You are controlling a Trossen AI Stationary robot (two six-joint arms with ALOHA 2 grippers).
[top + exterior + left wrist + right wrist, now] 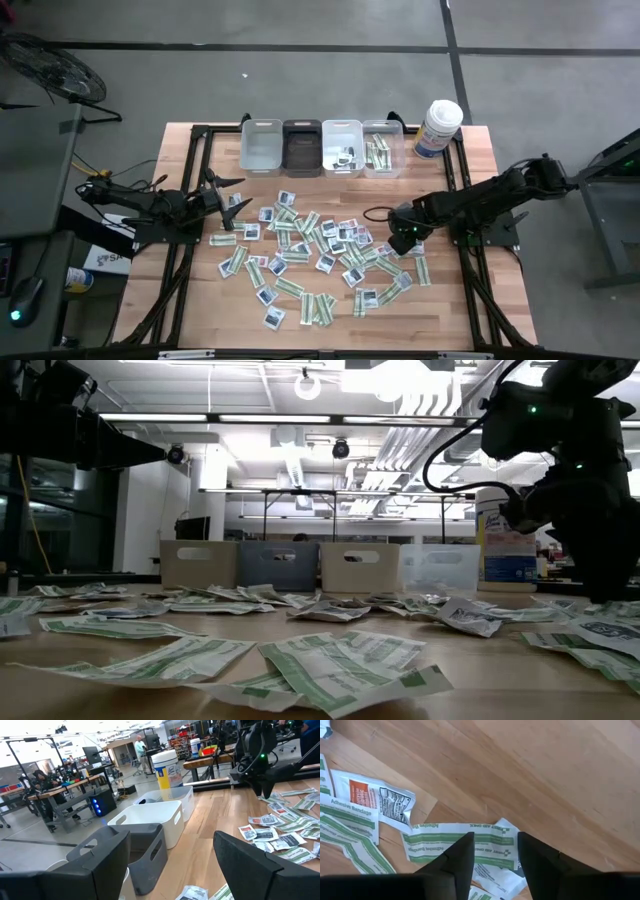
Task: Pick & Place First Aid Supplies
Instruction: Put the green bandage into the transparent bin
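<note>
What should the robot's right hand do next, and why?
Probably close the right gripper on the green-and-white adhesive bandage strip. Its jaws stand open, one on each side of the strip, low over the wooden table, and nothing is held yet.

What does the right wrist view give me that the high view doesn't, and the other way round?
Only the right wrist view: the right gripper with its fingers open astride a green-and-white bandage strip, and the print on a white packet beside it.
Only the high view: the four bins, the canister, the left gripper waiting open at the pile's left edge, and the whole spread of packets.
Both: the wooden table and packets at the pile's right edge.
</note>
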